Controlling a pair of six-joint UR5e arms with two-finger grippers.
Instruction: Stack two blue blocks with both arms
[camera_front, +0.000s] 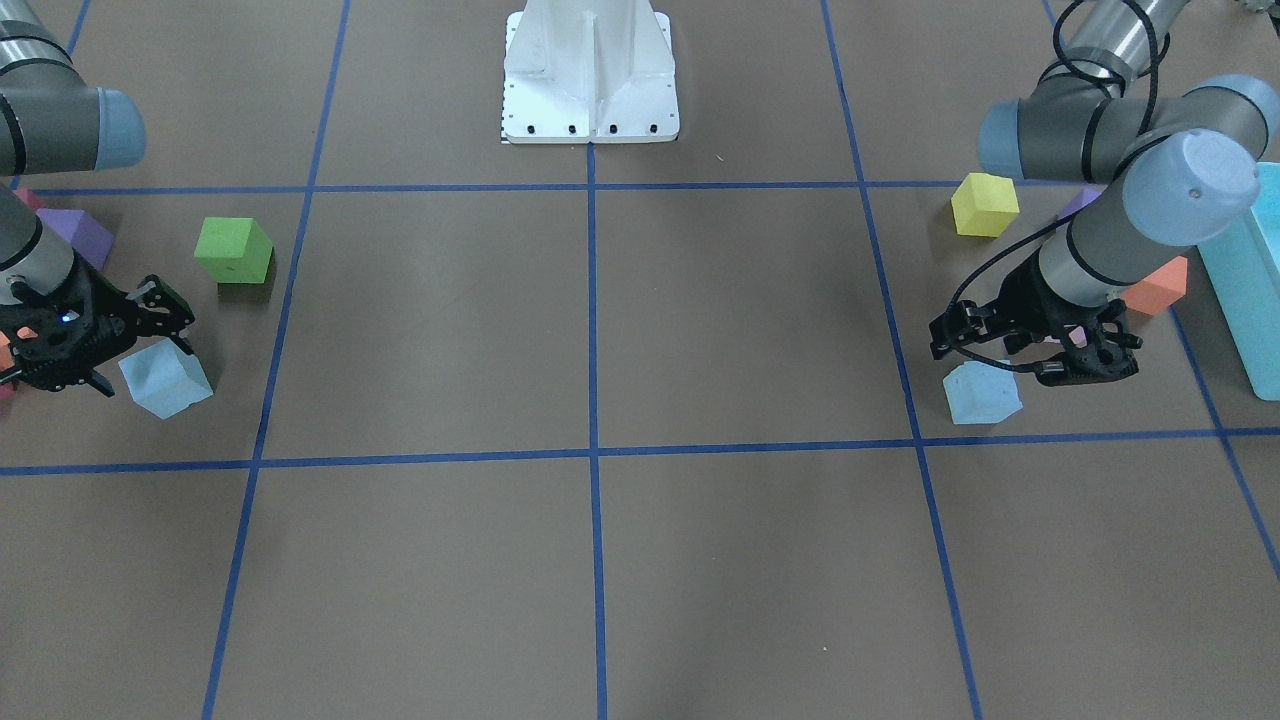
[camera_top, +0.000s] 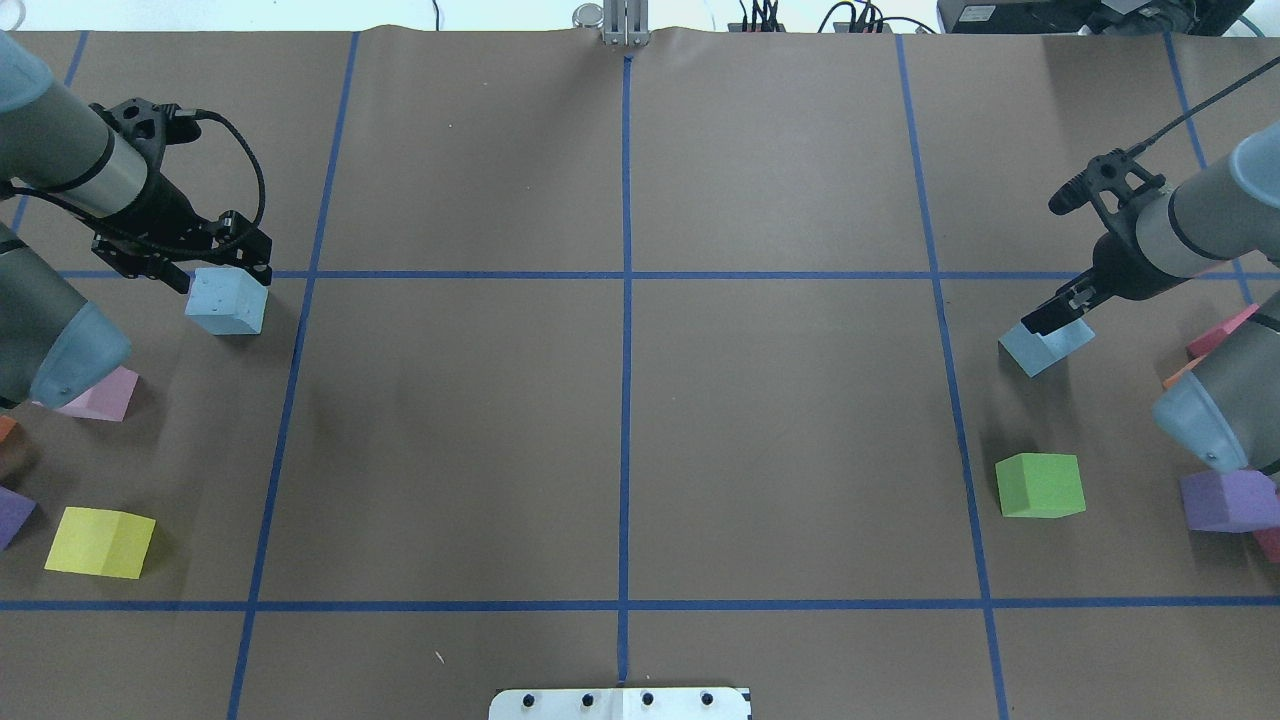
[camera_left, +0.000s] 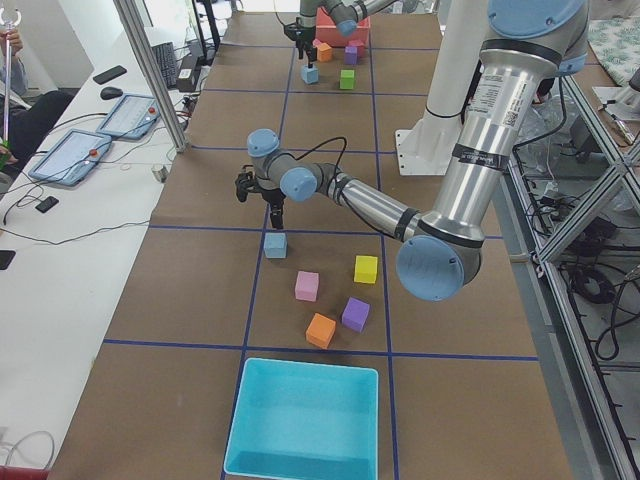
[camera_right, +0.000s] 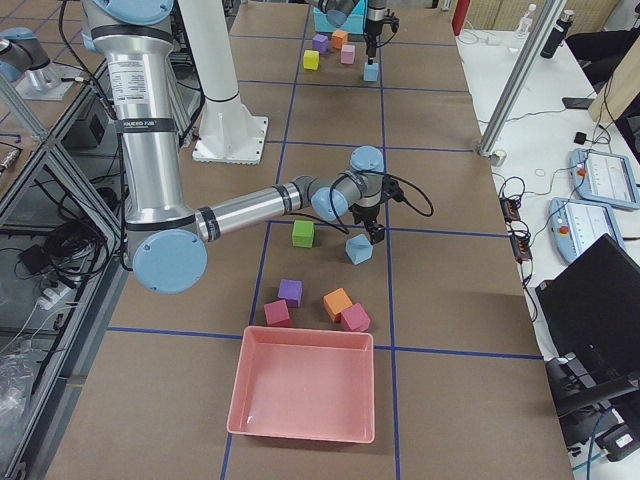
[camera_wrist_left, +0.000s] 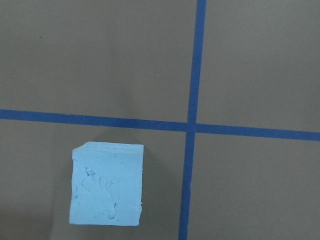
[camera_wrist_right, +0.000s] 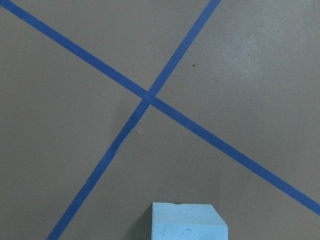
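One pale blue block (camera_top: 227, 302) lies on the brown table at the left, just under the tape line; it also shows in the front view (camera_front: 982, 392) and low left in the left wrist view (camera_wrist_left: 107, 184). My left gripper (camera_top: 225, 277) hovers just above its far edge, jaws spread, holding nothing. The other blue block (camera_top: 1045, 345) lies at the right and shows in the front view (camera_front: 165, 380) and at the bottom of the right wrist view (camera_wrist_right: 187, 221). My right gripper (camera_top: 1052, 317) is over it, jaws apparently spread; I cannot tell whether it touches the block.
A green cube (camera_top: 1040, 485) and a purple cube (camera_top: 1225, 498) lie near the right block. A pink cube (camera_top: 100, 393) and a yellow cube (camera_top: 100, 541) lie near the left block. A turquoise box (camera_front: 1245, 290) and a pink tray (camera_right: 305, 385) stand at the table ends.
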